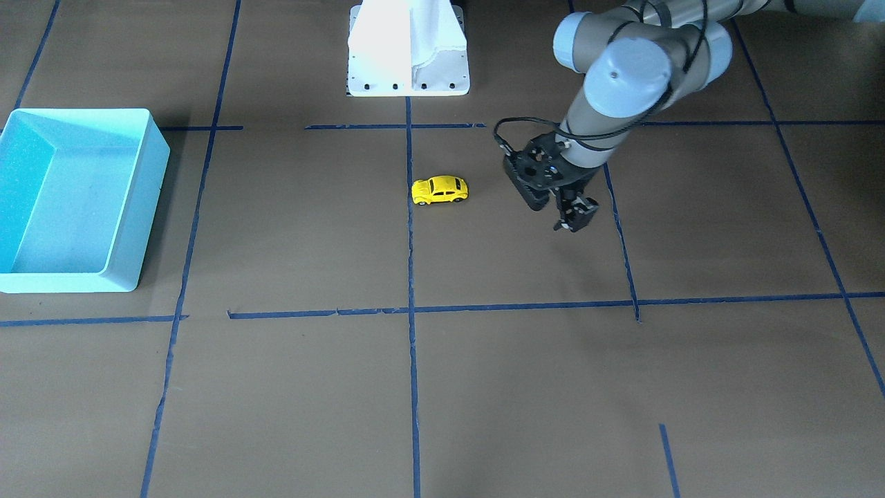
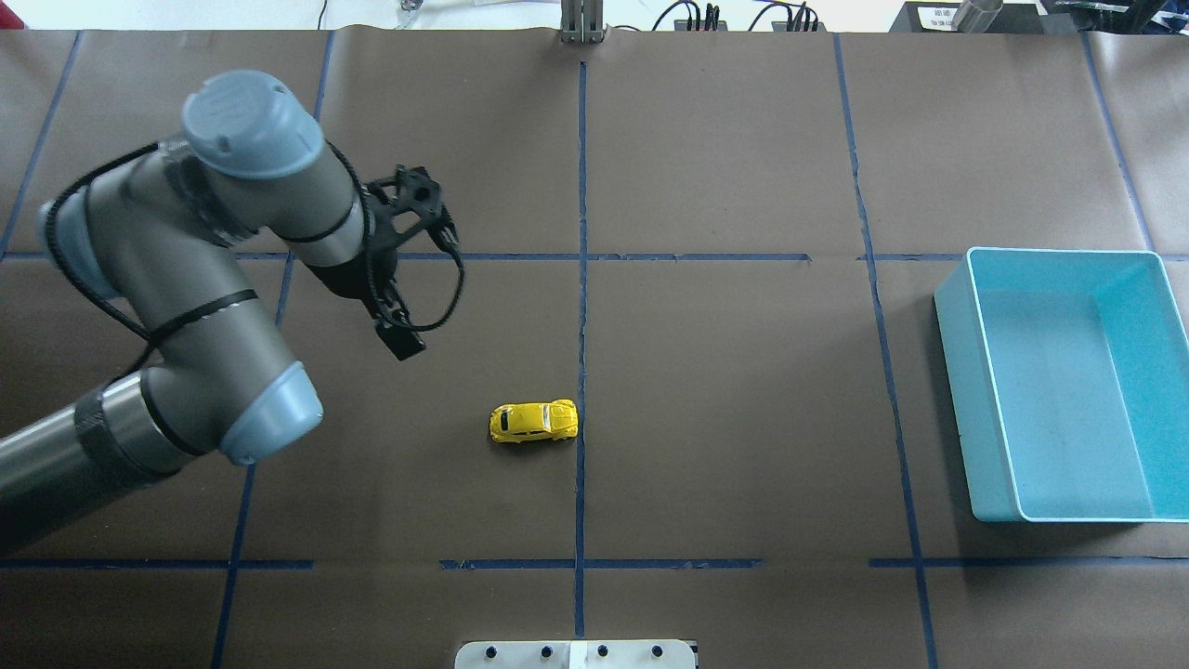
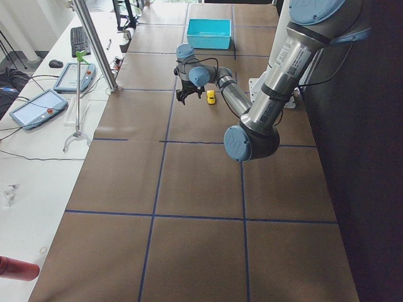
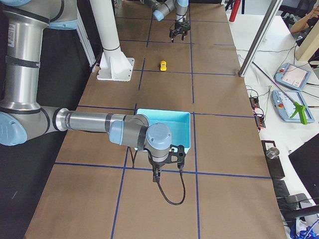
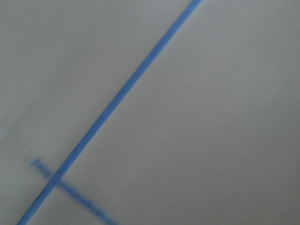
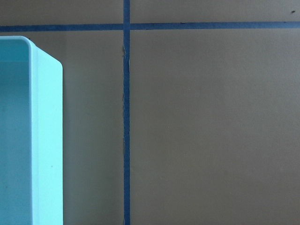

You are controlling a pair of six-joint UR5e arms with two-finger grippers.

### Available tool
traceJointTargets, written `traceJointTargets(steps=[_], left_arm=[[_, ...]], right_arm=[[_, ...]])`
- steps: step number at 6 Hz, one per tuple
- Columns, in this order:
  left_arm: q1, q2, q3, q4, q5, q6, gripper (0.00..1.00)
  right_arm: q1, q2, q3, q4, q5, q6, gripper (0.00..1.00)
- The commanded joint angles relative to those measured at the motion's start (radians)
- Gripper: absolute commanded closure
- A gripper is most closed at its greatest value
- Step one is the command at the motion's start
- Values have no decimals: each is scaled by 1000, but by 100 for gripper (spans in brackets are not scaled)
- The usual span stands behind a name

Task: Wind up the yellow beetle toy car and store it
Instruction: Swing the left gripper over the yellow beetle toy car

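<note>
Bin (image 2: 952,307), turquoise and open-topped, sits at the robot's right end of the table (image 2: 743,418); inside it only its own pale floor and walls show. The yellow toy car (image 2: 534,421) stands on its wheels on the brown table near the middle, well apart from the bin. Its long axis runs along the table's length, and its nose seems to point toward the bin, just beside the central blue tape line (image 2: 581,325). The left gripper (image 1: 572,216) hangs near the car on the robot's left side, apart from it, with its fingers parted and nothing between them. The right gripper (image 4: 167,168) hovers just beside the bin's outer wall; its fingers are parted.
</note>
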Motion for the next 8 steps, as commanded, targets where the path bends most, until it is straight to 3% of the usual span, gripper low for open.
traceJointTargets(steps=[1, 3, 4, 6, 8], left_arm=[[96, -247, 136, 27, 37, 2, 0], [155, -453, 273, 184, 41, 19, 0], [176, -487, 282, 310, 85, 128, 0], [257, -486, 282, 348, 280, 212, 0], [262, -463, 329, 368, 330, 269, 0]], right_arm=[[0, 0, -1, 0, 0, 1, 0], [0, -2, -1, 0, 0, 0, 0], [0, -2, -1, 0, 0, 0, 0], [0, -3, -1, 0, 1, 1, 0], [0, -5, -1, 0, 0, 0, 0]])
